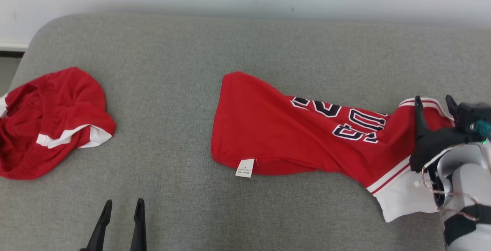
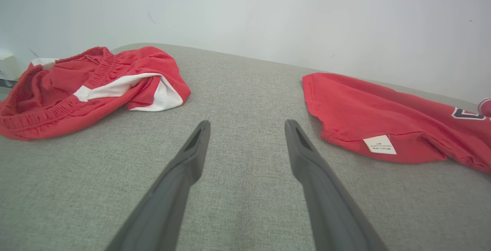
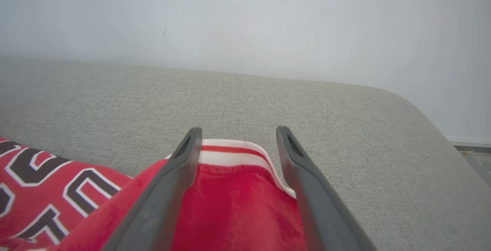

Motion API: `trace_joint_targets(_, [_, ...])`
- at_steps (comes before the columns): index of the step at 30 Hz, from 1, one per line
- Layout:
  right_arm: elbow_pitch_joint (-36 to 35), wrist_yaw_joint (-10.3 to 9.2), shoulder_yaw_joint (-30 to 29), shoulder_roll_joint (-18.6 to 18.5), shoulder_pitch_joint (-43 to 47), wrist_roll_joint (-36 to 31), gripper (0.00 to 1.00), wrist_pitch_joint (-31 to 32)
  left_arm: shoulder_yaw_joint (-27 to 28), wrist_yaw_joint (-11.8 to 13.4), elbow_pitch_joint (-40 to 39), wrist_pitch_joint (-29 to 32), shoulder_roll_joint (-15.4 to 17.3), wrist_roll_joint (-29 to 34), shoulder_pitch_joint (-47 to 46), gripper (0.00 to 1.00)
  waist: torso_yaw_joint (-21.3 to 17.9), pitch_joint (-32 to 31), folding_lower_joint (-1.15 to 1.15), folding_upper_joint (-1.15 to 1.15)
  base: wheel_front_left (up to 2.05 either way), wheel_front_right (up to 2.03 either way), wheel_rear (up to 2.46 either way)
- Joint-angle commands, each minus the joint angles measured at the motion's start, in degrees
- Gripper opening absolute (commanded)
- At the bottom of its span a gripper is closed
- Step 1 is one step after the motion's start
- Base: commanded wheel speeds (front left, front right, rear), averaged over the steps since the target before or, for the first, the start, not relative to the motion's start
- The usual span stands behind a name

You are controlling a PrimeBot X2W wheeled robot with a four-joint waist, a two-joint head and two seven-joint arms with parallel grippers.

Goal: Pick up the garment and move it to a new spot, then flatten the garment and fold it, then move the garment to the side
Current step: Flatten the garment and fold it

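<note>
Red soft-knit shirt [image 1: 291,136] is noted stretched lengthwise over the right half of a grey woven cushion [image 1: 245,43], with its hem toward the middle and its trimmed end at the right. Dark lettering outlined in white is seen across the front, white bands with a thin red stripe along the openings, and a small white label [image 1: 245,167] turned out at the hem. The cloth is loosely creased rather than flat. Crumpled red shorts [image 1: 50,120] with white panels are recorded well apart at the left. The right gripper [image 1: 433,99] is spread wide over the shirt's striped edge; nothing is pinched, and contact with the cloth cannot be judged. The left gripper [image 1: 124,201] is likewise parted and empty, held above bare cushion between shorts and shirt.
</note>
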Motion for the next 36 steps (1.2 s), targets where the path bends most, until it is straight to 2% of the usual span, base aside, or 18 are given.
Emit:
trace_joint_targets(1, [-1.43, -0.15, 0.48, 0.4, 2.31, 1.16, 1.0, -1.51, 0.47, 0.07, 0.24, -0.19, -0.19, 0.37, 0.95, 1.0, -1.11, -2.69, 0.0, -0.01, 0.0, 0.0, 0.0])
trace_joint_targets(7, [-10.68, -0.15, 3.91, 2.62, 12.25, 4.08, 1.0, -6.62, 2.85, 0.06, 0.68, -0.19, -0.46, 1.15, 3.05, 1.0, -3.1, -6.5, 0.0, -0.01, 0.0, 0.0, 0.0])
trace_joint_targets(14, [-19.94, -0.15, 8.35, 5.24, 25.43, 5.75, 1.0, -8.99, 5.18, 0.07, 2.65, -0.19, -0.48, 2.11, 4.7, 1.0, -5.2, -10.82, 0.0, -0.01, 0.0, 0.0, 0.0])
trace_joint_targets(22, [-21.87, -0.15, 10.32, 7.12, 33.78, 7.05, 1.0, -9.45, 5.97, 0.07, 5.32, -0.19, -0.01, 3.05, 4.58, 1.0, -6.54, -13.25, 0.0, -0.01, 0.0, 0.0, 0.0])
trace_joint_targets(36, [-22.86, -0.15, 14.39, 7.74, 36.93, 6.68, 1.0, -10.44, 7.64, 0.07, 7.86, -0.19, -0.5, 3.25, 6.16, 1.0, -7.46, -15.1, 0.0, -0.01, 0.0, 0.0, 0.0])
